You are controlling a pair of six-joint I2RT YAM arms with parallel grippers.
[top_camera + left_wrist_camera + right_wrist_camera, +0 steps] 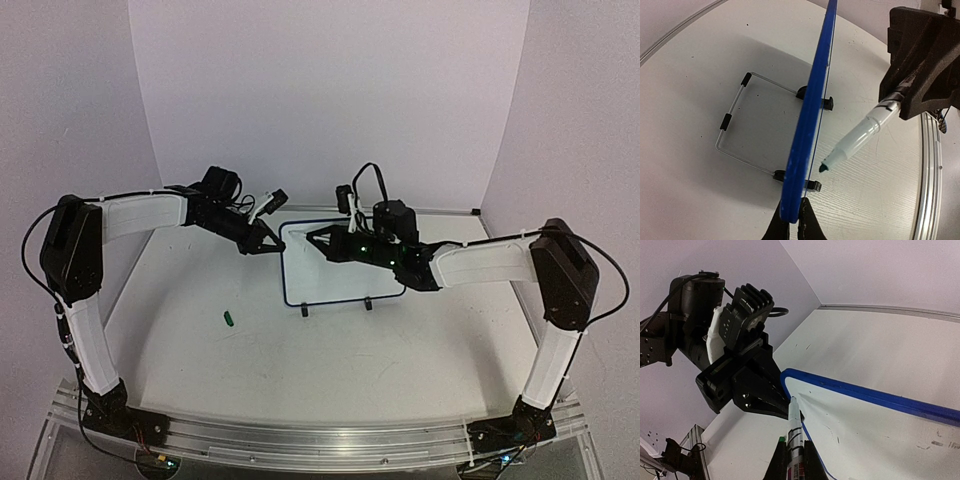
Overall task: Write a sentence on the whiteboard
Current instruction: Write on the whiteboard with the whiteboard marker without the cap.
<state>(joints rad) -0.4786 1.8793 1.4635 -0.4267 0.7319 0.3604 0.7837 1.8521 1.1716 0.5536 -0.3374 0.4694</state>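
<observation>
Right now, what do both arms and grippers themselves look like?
Both the left arm and right arm have white covered links, black joints and thin black cables looping alongside. The left gripper and right gripper are black, angular wedges; small green lights glow by the right one.

White-shelled arms (88,340) with black joints (70,245), thin black cables (781,312) and angular black end effectors (266,246).
</observation>
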